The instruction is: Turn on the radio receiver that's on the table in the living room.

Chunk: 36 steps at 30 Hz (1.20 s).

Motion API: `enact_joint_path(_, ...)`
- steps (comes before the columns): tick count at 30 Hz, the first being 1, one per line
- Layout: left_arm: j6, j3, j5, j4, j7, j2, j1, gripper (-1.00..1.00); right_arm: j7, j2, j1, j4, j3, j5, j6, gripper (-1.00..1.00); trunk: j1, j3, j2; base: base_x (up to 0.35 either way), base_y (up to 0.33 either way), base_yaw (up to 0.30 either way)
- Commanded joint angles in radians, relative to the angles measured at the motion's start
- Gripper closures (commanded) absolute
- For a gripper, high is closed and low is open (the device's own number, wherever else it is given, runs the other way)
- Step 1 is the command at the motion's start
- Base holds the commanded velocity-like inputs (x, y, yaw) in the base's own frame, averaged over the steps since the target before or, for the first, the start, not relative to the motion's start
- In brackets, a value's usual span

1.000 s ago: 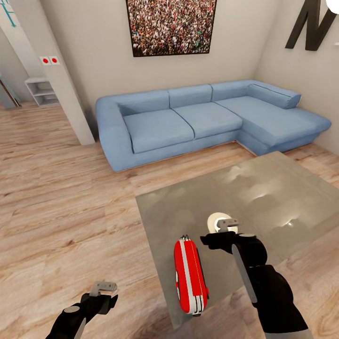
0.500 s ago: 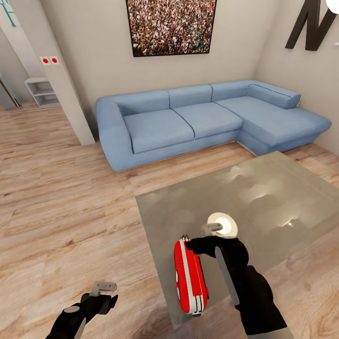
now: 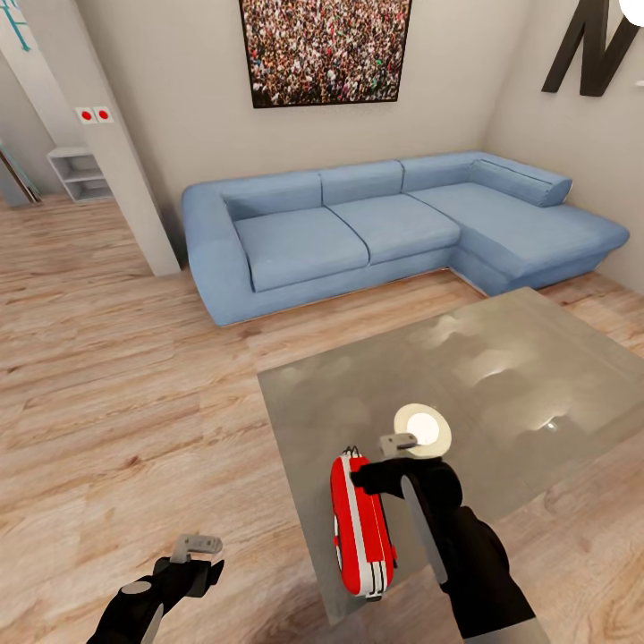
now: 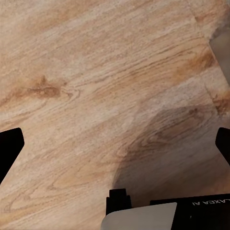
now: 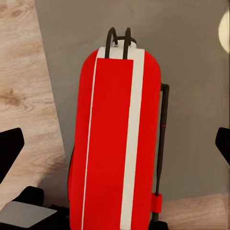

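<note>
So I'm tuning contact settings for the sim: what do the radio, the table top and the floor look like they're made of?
The radio receiver: smooth red shell with white stripes, probably glossy plastic; its thin dark handle could be metal. The table: grey glossy top mirroring a lamp, so likely glass. The floor: light wood planks, visible grain, matte.

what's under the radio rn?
The radio receiver rests on the table, its grey glossy top near the front-left corner. The contact patch beneath it is hidden.

Light plank floor (image 4: 96,86) lies under the left hand (image 4: 115,143), whose dark fingertips (image 4: 9,143) sit wide apart at nine and three o'clock; a soft shadow (image 4: 163,158) falls between.
</note>
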Motion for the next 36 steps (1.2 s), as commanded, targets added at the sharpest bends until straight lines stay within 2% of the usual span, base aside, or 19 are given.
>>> enact_joint_path(1, 0.000, 0.000, 0.000, 0.000, 0.000, 0.000, 0.000, -1.00, -0.005, 0.000, 0.000, 0.001, 0.000, 0.001, 0.000, -1.00, 0.000, 0.000, 0.000, 0.000, 0.000, 0.000)
enact_joint_path(14, 0.000, 0.000, 0.001, 0.000, 0.000, 0.000, 0.000, -1.00, -0.039, 0.001, 0.000, 0.094, -0.001, 0.018, 0.000, -1.00, 0.000, 0.000, 0.000, 0.000, 0.000, 0.000)
enact_joint_path(22, 0.000, 0.000, 0.001, 0.000, 0.000, 0.000, 0.000, -1.00, -0.038, 0.004, 0.000, 0.105, -0.001, 0.016, -0.010, -1.00, 0.000, 0.000, 0.000, 0.000, 0.000, 0.000)
enact_joint_path(30, 0.000, 0.000, 0.001, 0.000, 0.000, 0.000, 0.000, -1.00, -0.037, 0.041, 0.000, 0.105, 0.001, 0.016, -0.010, -1.00, 0.000, 0.000, 0.000, 0.000, 0.000, 0.000)
enact_joint_path(36, 0.000, 0.000, 0.001, 0.000, 0.000, 0.000, 0.000, -1.00, -0.038, 0.047, 0.000, 0.110, 0.003, 0.016, -0.011, -1.00, 0.000, 0.000, 0.000, 0.000, 0.000, 0.000)
